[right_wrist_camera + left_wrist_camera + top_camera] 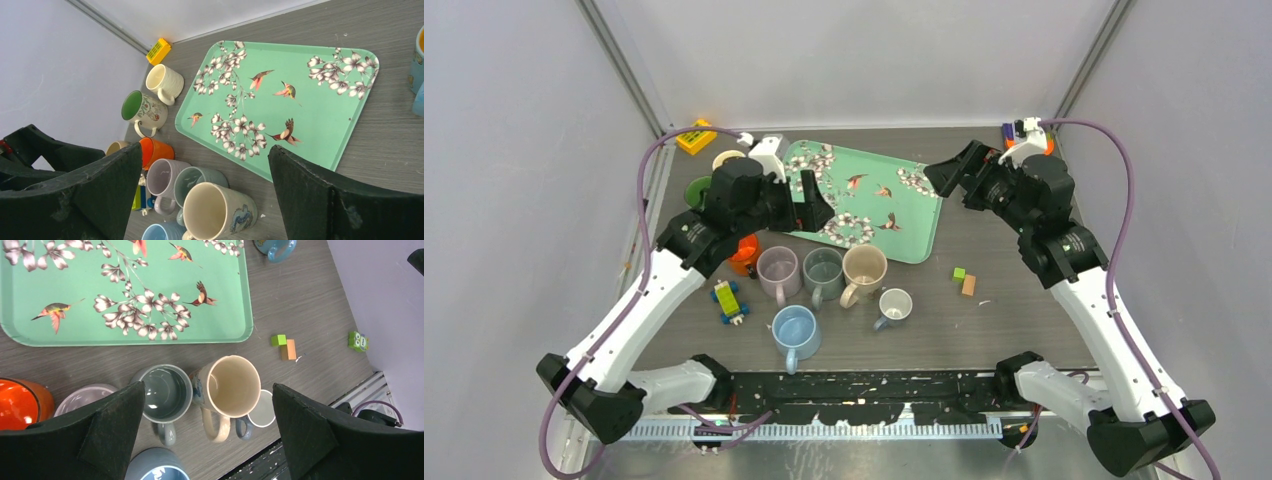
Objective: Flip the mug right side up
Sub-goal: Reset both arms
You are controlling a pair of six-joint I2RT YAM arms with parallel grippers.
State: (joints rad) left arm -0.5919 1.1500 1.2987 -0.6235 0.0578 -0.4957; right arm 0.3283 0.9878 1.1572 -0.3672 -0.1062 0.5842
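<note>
the cream mug stands upright just below the middle of the overhead view, its mouth open to the camera and its handle toward the bottom of the frame. it sits in a tight row with a grey mug touching or nearly touching it on the left and a lilac mug beyond that. a small white mug stands just beside it at lower right, and a blue mug lies lower left of the row. all five show their mouths upward. an orange mug sits at the left end, partly under the left arm.

the left gripper hangs above the row, over the lower left corner of the green bird-patterned tray. its fingers are spread wide and hold nothing. in the left wrist view the cream mug shows in the gap between the two dark fingers, well below them.

the right gripper hovers near the tray's upper right corner, its fingers also spread wide and empty. its own view looks down across the tray to the cream mug at the bottom of the frame.

a green block and a tan block touch each other on the table, right of the mugs.
</note>
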